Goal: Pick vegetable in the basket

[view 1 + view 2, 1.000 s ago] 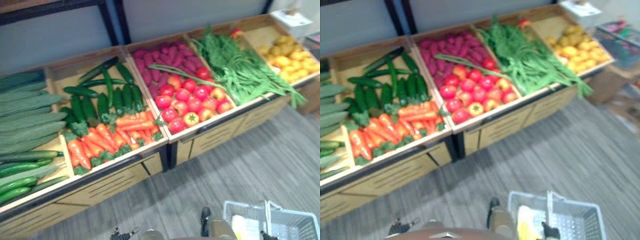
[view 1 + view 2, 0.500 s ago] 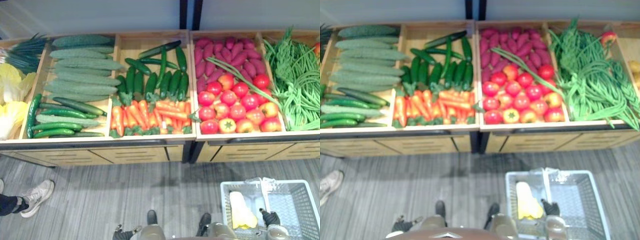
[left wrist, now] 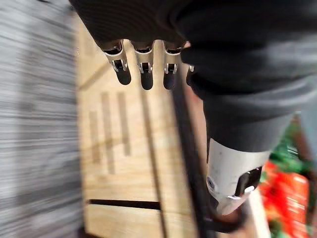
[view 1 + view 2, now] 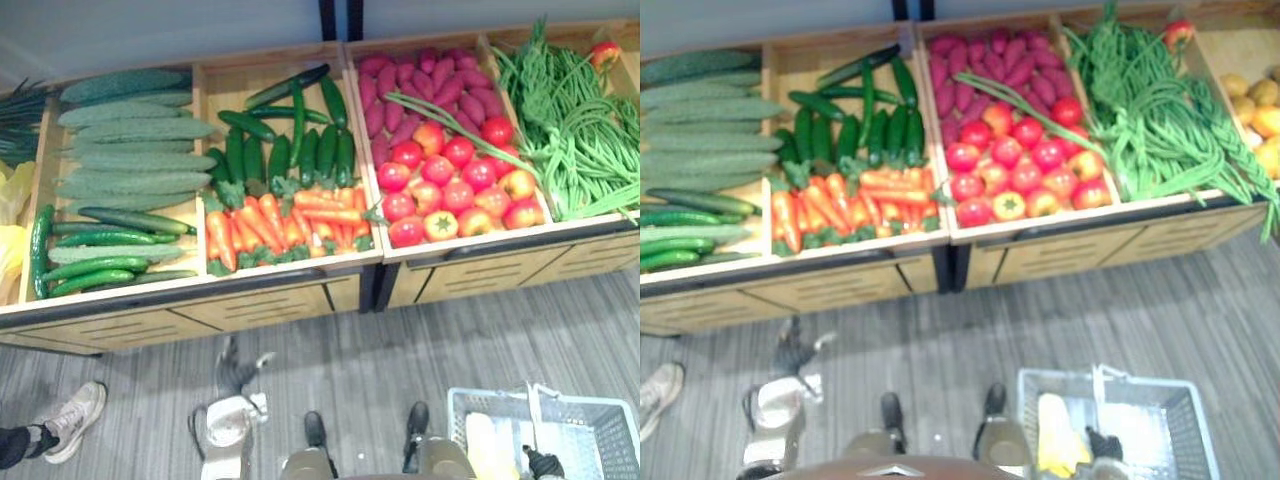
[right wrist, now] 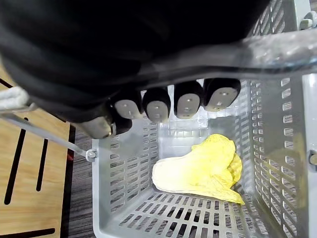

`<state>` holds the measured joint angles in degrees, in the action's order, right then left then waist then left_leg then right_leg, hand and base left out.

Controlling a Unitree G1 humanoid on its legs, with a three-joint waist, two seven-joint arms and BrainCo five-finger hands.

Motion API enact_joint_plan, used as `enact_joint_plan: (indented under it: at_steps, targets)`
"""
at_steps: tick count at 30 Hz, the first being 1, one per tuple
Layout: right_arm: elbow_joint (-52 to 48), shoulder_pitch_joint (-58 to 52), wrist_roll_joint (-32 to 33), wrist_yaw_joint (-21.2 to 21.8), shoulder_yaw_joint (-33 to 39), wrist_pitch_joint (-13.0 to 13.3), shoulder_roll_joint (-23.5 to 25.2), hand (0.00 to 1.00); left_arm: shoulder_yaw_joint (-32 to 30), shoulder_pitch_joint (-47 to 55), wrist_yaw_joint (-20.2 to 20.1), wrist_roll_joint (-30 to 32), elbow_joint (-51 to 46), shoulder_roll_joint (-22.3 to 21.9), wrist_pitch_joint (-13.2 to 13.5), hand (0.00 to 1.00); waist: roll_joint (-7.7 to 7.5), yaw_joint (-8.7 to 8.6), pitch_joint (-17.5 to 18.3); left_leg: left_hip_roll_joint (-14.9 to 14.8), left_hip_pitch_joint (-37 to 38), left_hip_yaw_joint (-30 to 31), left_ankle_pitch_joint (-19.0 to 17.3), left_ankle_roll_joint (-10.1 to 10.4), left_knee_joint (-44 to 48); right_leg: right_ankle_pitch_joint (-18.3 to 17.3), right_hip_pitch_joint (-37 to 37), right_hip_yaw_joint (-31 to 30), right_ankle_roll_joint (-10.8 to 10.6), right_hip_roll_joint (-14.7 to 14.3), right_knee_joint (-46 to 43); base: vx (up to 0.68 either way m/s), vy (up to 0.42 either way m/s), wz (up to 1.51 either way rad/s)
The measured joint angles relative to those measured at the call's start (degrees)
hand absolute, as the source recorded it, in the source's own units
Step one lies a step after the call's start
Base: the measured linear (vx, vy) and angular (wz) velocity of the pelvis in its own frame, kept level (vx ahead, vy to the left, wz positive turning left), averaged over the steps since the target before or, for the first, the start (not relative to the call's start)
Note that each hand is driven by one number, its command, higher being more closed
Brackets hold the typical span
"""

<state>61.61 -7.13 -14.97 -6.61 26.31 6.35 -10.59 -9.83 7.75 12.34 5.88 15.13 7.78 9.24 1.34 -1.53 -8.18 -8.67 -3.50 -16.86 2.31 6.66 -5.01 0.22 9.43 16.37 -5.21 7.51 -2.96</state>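
Now | left hand [image 4: 232, 372] open, empty, nearer | carrots [image 4: 270, 225] straight ahead, mostly lengthwise away | right hand [image 5: 163, 101] clenches basket handle [image 5: 277, 49].

Grey basket [image 4: 1165, 425] at your 5 o'clock, one yellow vegetable [image 5: 198, 171] inside.
You see the pale, slotted plastic basket upright, mouth up; the leafy, crinkled vegetable lies on its side on the bottom, toward the 9 o'clock wall.
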Motion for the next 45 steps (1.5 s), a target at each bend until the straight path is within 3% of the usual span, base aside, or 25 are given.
enact_joint_plan:
  at_steps: [3,7,10,12,14,18,22,24,29,36,45]
  targets:
    - [-0.5,-0.2,0.1,0.0,-1.8,1.4,-0.7,1.0,0.1,-1.7,2.8,8.2,-10.2,7.4,3.0,0.0,0.47,-0.12,-0.2,-0.2,0.4,-1.3,-0.1,0.0,0.0,0.5,0.6,-1.3,0.2,-0.4,0.0,0.07,-0.024,-0.25]
    - [-0.6,-0.2,0.0,0.1,-3.5,2.6,-2.8,1.0,0.0,-5.6,7.2,11.6,-14.3,14.6,7.6,0.0,1.42,-0.64,-0.1,0.1,0.9,-1.6,-0.6,-0.2,0.2,0.6,0.5,-2.6,0.3,-0.3,0.0,0.06,-0.003,-0.12]
    - [-0.7,-0.1,-0.3,0.1,-4.4,3.7,-3.1,1.0,-0.1,-7.7,10.8,13.1,-14.1,17.6,10.3,0.0,1.47,-1.54,0.0,0.2,1.1,-1.9,-0.9,-0.2,0.3,0.8,0.6,-3.2,0.3,-0.3,0.1,0.03,-0.004,-0.07]
    - [-0.7,-0.1,-0.3,0.0,-4.4,4.0,-3.2,1.0,0.0,-8.2,11.9,13.5,-13.8,17.6,10.4,0.0,1.47,-1.54,0.0,0.2,1.1,-2.6,-1.2,-0.3,0.6,1.1,0.7,-3.7,0.3,-0.3,0.4,0.0,-0.002,-0.16]
    - [-0.7,0.0,-0.3,-0.4,-4.9,4.1,-3.4,1.0,0.5,-9.3,12.6,15.9,-11.7,18.3,10.2,0.0,1.56,-1.55,-0.1,0.3,0.8,-3.2,-1.7,-0.5,1.6,1.7,0.7,-4.5,0.2,-0.3,1.1,-0.01,-0.004,-0.19]
    - [-1.1,0.5,-0.3,-0.4,-5.7,4.1,-4.1,1.0,5.1,-14.1,12.5,20.4,-3.3,24.3,9.9,0.0,1.72,-1.96,-0.2,0.5,0.6,-4.8,-1.8,-0.6,1.6,3.1,1.7,-6.5,0.2,-0.4,2.0,-0.04,-0.009,-0.23]
    - [-4.0,0.8,-0.7,-0.4,-6.6,4.1,-4.1,1.0,10.6,-19.0,12.1,24.8,6.3,28.7,7.9,0.0,1.87,-2.98,-0.3,0.6,-0.4,-6.9,-1.7,-0.6,1.6,3.9,4.1,-8.8,0.2,-0.6,2.1,-0.04,-0.01,-0.27]
    - [-4.8,0.8,-0.7,-0.4,-6.7,4.1,-4.1,1.0,12.3,-20.1,11.8,26.0,7.9,29.0,7.5,0.0,1.88,-2.97,-0.5,0.6,-0.5,-8.0,-1.7,-0.6,1.4,4.2,4.8,-9.8,0.2,-0.7,2.1,0.0,-0.012,-0.25]
    - [-6.7,0.7,-0.7,-0.5,-7.0,4.1,-4.0,1.0,19.0,-26.2,7.1,27.1,8.6,30.9,6.4,0.0,1.63,-2.82,-1.1,-0.2,-1.8,-9.3,-1.8,-0.4,1.2,4.6,6.8,-10.7,0.2,-1.0,2.0,0.03,-0.025,-0.13]
    - [-11.3,0.8,-0.7,-0.5,-8.4,4.1,-3.9,1.0,22.1,-34.4,5.8,27.1,11.8,30.4,3.7,0.0,0.79,-1.47,-3.1,-0.8,-4.3,-11.3,-2.0,0.0,1.6,4.8,9.6,-12.1,0.4,-1.5,1.7,0.02,-0.024,-0.09]
    - [-14.0,0.8,-0.7,-0.7,-9.4,3.9,-3.1,1.0,20.2,-40.4,7.7,27.0,13.1,26.9,-1.0,0.0,-0.32,-0.02,-4.3,-1.4,-5.6,-12.6,-2.3,0.4,3.2,4.9,11.0,-12.7,0.5,-1.5,0.8,0.01,-0.013,0.01]
